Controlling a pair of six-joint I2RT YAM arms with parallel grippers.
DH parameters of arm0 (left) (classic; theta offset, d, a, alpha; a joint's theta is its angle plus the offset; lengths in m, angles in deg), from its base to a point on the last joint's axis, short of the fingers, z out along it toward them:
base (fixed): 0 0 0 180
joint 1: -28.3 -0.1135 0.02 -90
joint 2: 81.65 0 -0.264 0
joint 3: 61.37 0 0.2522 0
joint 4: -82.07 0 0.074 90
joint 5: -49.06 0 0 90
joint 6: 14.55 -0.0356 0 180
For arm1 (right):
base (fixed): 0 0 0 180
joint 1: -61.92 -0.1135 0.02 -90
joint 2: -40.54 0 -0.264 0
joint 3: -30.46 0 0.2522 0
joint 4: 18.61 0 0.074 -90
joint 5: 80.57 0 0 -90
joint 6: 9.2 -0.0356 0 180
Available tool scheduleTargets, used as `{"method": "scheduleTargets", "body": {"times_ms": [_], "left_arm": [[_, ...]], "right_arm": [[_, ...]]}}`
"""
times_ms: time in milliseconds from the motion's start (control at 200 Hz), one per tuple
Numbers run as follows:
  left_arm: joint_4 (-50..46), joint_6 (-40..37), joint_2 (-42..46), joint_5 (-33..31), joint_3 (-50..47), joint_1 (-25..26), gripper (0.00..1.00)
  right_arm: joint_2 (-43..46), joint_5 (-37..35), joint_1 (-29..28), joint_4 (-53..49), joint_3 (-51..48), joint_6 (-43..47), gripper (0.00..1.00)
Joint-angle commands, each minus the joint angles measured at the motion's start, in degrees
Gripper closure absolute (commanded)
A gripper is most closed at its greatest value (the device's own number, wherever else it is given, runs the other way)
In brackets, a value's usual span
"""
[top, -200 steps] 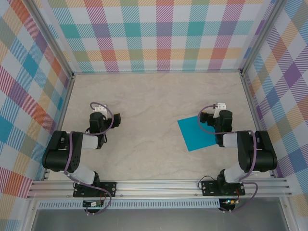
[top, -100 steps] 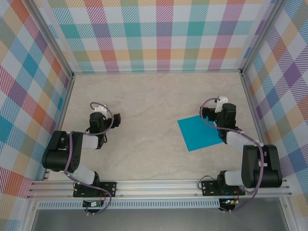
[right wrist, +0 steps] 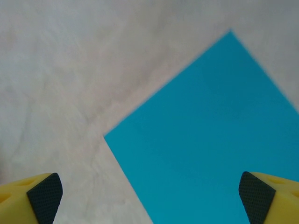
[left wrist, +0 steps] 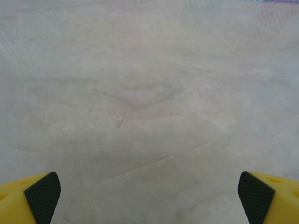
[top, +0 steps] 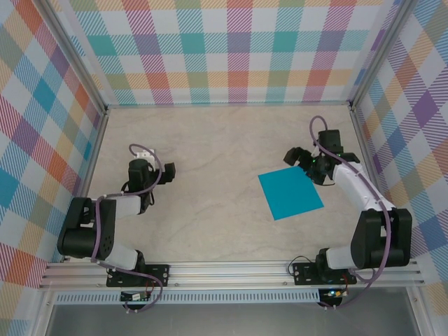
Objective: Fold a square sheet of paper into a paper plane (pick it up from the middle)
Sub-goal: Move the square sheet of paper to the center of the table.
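The square sheet of paper (top: 290, 194) lies flat on the right side of the tabletop (top: 210, 140), the left tool (top: 166, 173) hangs wide open on the left, and the right tool (top: 294, 155), also wide open, hovers by the paper's far edge.

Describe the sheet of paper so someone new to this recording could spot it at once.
On the pale marbled table inside the plaid walls, look to the right half, just nearer than the right gripper. The square sheet of paper lies flat there, slightly askew, the one solid teal-blue thing on that surface.
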Motion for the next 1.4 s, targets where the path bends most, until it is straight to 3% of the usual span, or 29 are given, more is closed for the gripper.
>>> {"method": "scheduleTargets", "body": {"times_ms": [0,110,195,260,335,415,550,775,1105,1255,1395], "left_arm": [[-6.1,-1.3,5.2,3.7,1.8,-0.8,0.00],[-15.5,2.2,12.6,4.5,3.7,-0.8,0.00],[-25.6,9.5,20.1,3.7,5.3,-0.9,0.00],[-29.2,10.0,26.6,5.4,5.1,-0.8,0.00],[-30.1,15.2,33.6,1.2,3.0,-0.9,0.00],[-35.5,26.6,39.9,-6.5,2.3,-0.9,0.00],[-40.7,29.9,46.0,-4.4,1.1,-0.9,0.00],[-49.3,34.4,43.5,7.4,1.9,-0.9,0.00],[-46.9,39.5,40.0,21.5,-0.6,-0.4,0.00],[-46.7,40.6,39.3,21.6,-0.6,3.2,0.00],[-43.7,42.3,35.1,19.4,-0.9,8.1,0.00]], "right_arm": [[0.4,0.8,-2.3,-10.8,-1.4,-2.6,0.00],[-0.5,1.3,-2.3,-3.9,-6.0,0.2,0.01],[-3.3,5.3,-2.5,-4.4,-5.3,2.0,0.02],[-5.1,7.4,-3.0,-3.7,-5.1,3.0,0.02],[-7.4,8.0,-3.4,-1.3,-5.3,3.3,0.02],[-9.6,9.4,-3.7,-0.7,-4.9,3.1,0.04],[-12.3,10.2,-5.8,2.1,-5.1,1.3,0.05],[-14.7,6.3,-10.2,3.9,-8.7,-7.3,0.08],[-12.1,10.6,-20.9,12.0,-13.8,-20.9,0.10],[-17.7,10.7,-26.0,8.1,-5.9,-15.7,0.11],[-23.5,12.5,-29.0,11.4,-1.3,-15.8,0.13]]}}
